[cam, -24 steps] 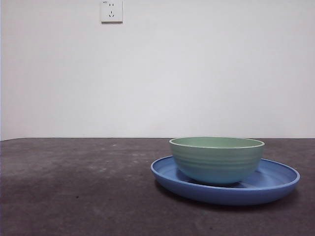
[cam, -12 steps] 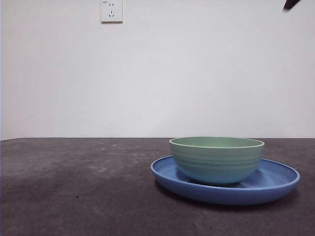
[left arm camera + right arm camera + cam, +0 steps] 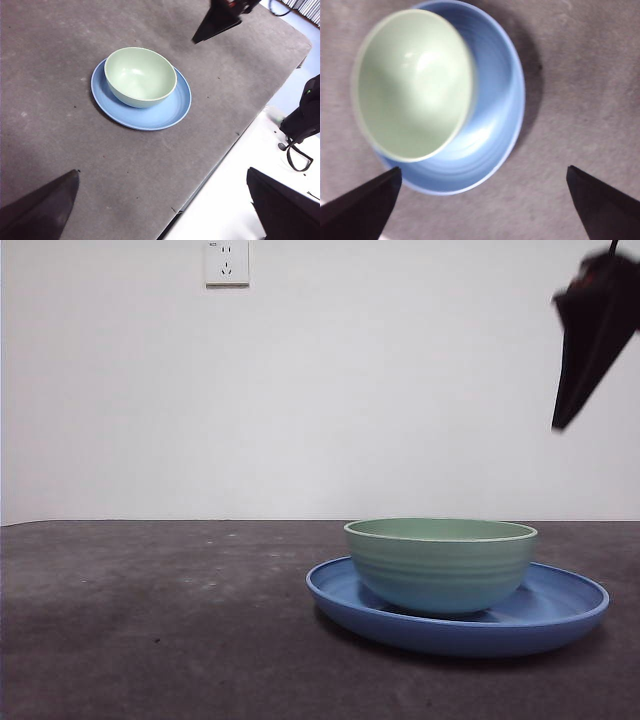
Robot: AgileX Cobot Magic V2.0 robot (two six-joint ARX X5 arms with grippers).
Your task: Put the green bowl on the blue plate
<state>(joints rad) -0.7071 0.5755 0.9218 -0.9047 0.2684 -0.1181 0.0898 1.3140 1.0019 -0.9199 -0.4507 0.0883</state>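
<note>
The green bowl (image 3: 440, 562) stands upright inside the blue plate (image 3: 565, 605), toward the plate's left part in the front view. My right gripper (image 3: 481, 169) hangs open and empty high above them, with the bowl (image 3: 412, 85) and plate (image 3: 500, 100) in view beyond its jaws. In the front view the right gripper (image 3: 588, 340) shows as a dark shape at the top right. My left gripper (image 3: 161, 171) is open and empty, far back from the bowl (image 3: 140, 76) and plate (image 3: 172, 107). The right gripper (image 3: 217, 22) also shows in the left wrist view.
The dark grey table (image 3: 60, 100) ends at an edge (image 3: 235, 145) near the plate's side, with a white surface beyond. A black device with a strap (image 3: 302, 117) sits off the table there. A wall socket (image 3: 226, 262) is on the white back wall.
The right gripper has come down into the front view at the top right, from a mere tip to a large dark shape. Bowl and plate have not moved.
</note>
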